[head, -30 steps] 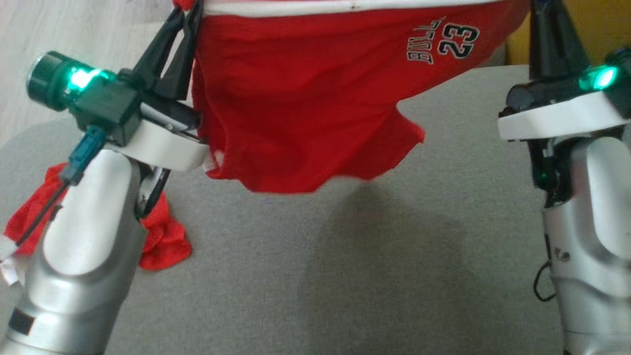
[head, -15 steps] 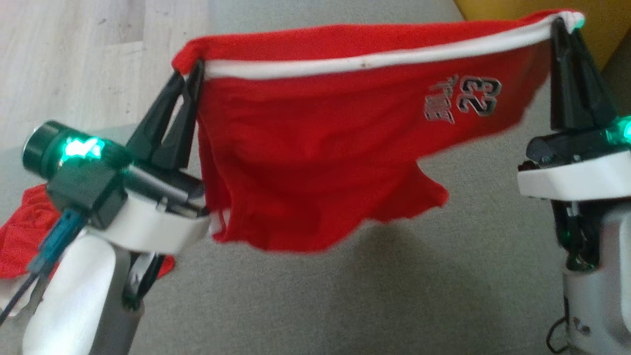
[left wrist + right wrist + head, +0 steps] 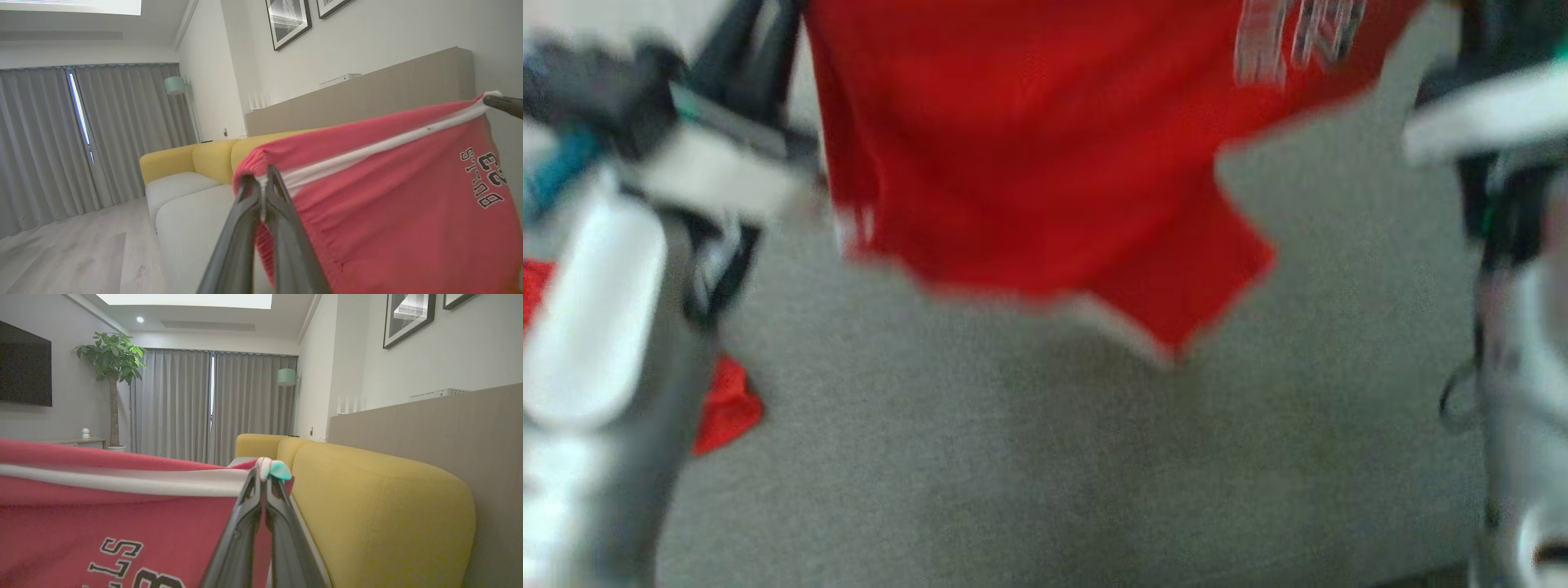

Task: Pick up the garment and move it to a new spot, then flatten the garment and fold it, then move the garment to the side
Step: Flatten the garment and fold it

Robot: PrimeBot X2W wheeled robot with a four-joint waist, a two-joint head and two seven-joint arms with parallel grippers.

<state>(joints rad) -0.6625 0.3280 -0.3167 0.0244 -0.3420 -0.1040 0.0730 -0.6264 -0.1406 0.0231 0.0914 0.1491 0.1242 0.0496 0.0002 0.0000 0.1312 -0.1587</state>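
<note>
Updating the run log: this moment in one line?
red basketball shorts: aloft | left gripper: shut on waistband | right gripper: shut on waistband

- garment [image 3: 1029, 163] hangs strung between the two grippers, up off the seat cushion [image 3: 1045, 457] right below it;
- left gripper [image 3: 263, 179] pinches its left end; right gripper [image 3: 263, 475] pinches its right end;
- second cloth [image 3: 727, 404] lies on the cushion way over left, partly behind the left arm [image 3: 596, 327];
- sofa backrest [image 3: 367, 506] sits just right of the right gripper; floor [image 3: 61, 245] lies beside the sofa on the left gripper's side
</note>
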